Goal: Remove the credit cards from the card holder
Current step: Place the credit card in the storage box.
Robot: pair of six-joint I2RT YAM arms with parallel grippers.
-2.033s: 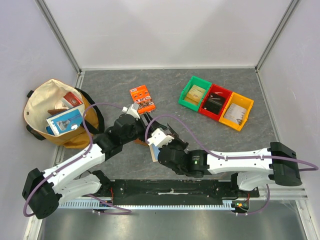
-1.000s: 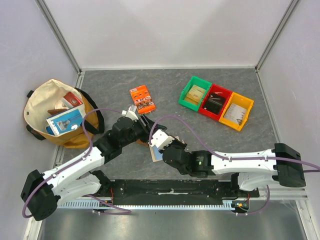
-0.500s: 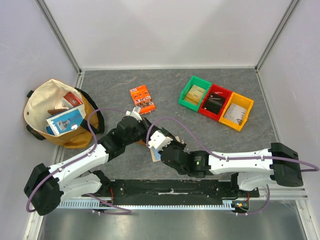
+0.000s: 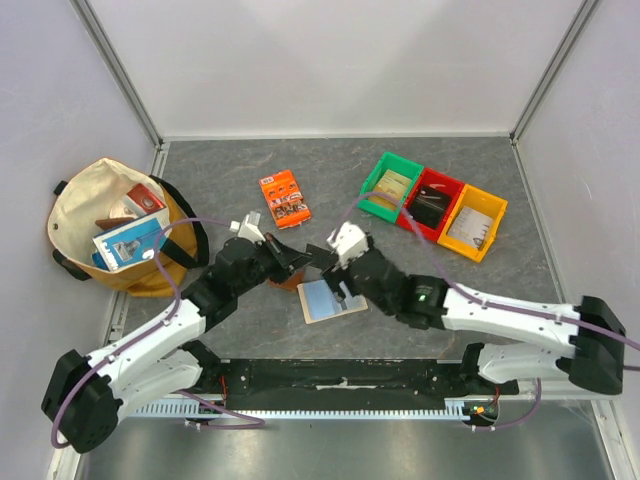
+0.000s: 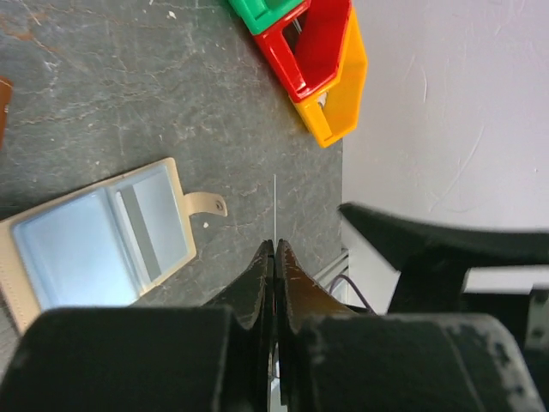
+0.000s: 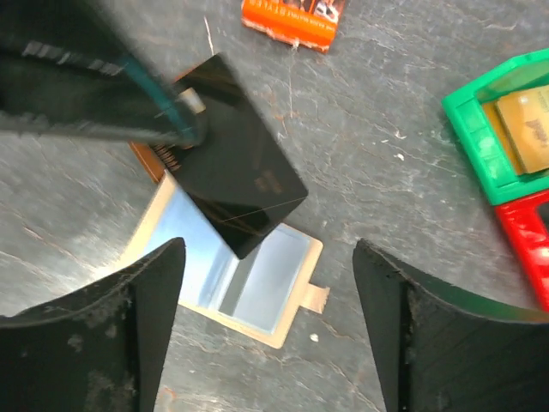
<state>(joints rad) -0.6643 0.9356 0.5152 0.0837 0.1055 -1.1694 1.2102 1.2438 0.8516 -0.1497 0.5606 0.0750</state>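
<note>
The card holder (image 4: 333, 299) lies open on the table, beige with pale blue lining, its snap tab (image 6: 314, 298) pointing right. A plain black credit card (image 6: 237, 168) hangs above the holder's left half, and my left gripper (image 4: 296, 258) is shut on its upper corner. In the left wrist view the card (image 5: 274, 202) shows edge-on as a thin line between the closed left gripper (image 5: 274, 245). My right gripper (image 6: 268, 247) is open above the holder, with nothing between its fingers. The holder (image 5: 101, 246) shows no other card.
A brown wallet (image 4: 288, 283) lies under the left gripper, beside the holder. An orange packet (image 4: 285, 199) lies behind it. Green (image 4: 388, 187), red (image 4: 431, 205) and yellow (image 4: 476, 222) bins stand at the back right. A cloth bag (image 4: 75, 210) of items sits at the left.
My left gripper has closed on the black card. My right gripper has opened and let go of the card, staying above the open holder.
</note>
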